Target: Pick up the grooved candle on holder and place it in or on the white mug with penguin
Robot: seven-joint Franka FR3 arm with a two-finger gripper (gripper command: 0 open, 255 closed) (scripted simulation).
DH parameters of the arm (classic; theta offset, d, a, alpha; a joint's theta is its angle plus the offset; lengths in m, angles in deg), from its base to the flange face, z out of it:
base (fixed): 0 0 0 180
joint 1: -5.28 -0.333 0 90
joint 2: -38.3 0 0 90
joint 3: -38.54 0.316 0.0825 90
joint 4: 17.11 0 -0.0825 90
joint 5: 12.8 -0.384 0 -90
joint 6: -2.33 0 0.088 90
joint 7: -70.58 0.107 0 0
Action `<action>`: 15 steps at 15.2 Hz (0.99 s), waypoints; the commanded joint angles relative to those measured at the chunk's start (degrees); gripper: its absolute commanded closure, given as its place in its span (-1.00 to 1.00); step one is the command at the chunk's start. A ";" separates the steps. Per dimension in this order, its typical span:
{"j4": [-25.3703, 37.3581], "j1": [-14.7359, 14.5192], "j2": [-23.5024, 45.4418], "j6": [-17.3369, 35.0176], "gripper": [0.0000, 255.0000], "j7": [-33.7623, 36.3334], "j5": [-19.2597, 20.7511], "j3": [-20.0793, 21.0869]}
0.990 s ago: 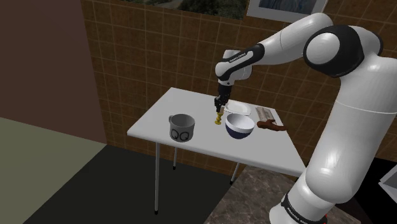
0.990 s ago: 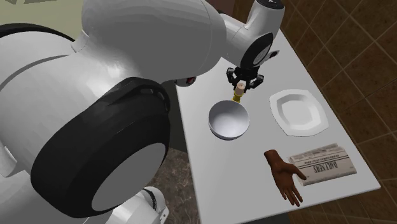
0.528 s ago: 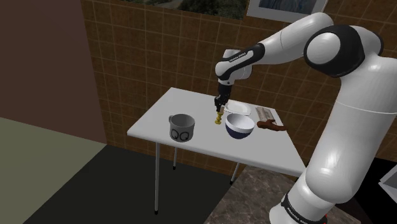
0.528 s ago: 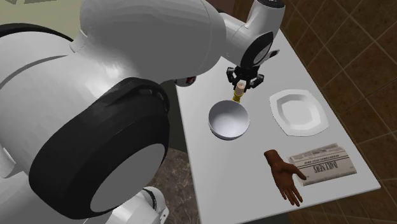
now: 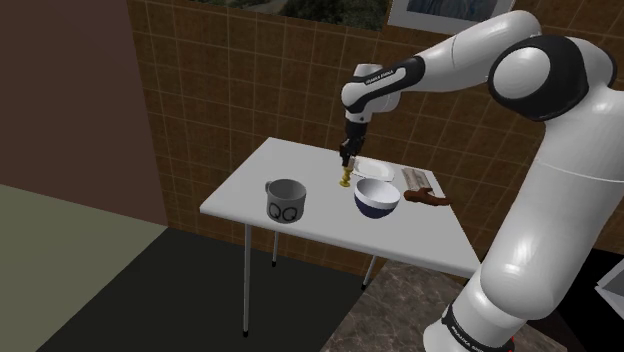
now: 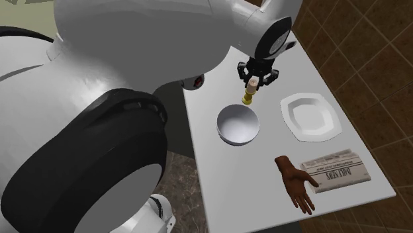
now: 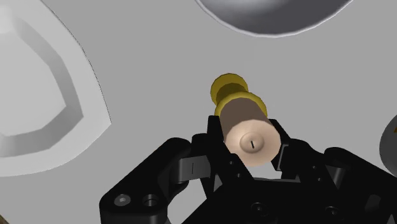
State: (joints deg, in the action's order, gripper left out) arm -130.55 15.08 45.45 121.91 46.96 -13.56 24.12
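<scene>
pincer (image 7: pixel 248 145) of mine is clamped on the top of the candle (image 7: pixel 243 119), a pale stick upright in its yellow holder (image 7: pixel 229 88). it sits near the bowl (image 5: pixel 377 197) and the plate (image 6: pixel 310 116). whether it touches the worktop (image 5: pixel 330 225) i cannot tell. the grey mug (image 5: pixel 285 200) stands apart, toward the shoulder view's left.
</scene>
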 commanded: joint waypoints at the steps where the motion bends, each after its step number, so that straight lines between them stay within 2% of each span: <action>1: 0.94 -0.02 -0.55 -1.49 1.00 0.07 0.17 -0.03; 15: 8.56 -0.16 -3.28 -11.75 1.00 0.46 0.92 -0.06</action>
State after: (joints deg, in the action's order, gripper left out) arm -122.67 14.91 42.19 110.88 47.43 -12.65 24.06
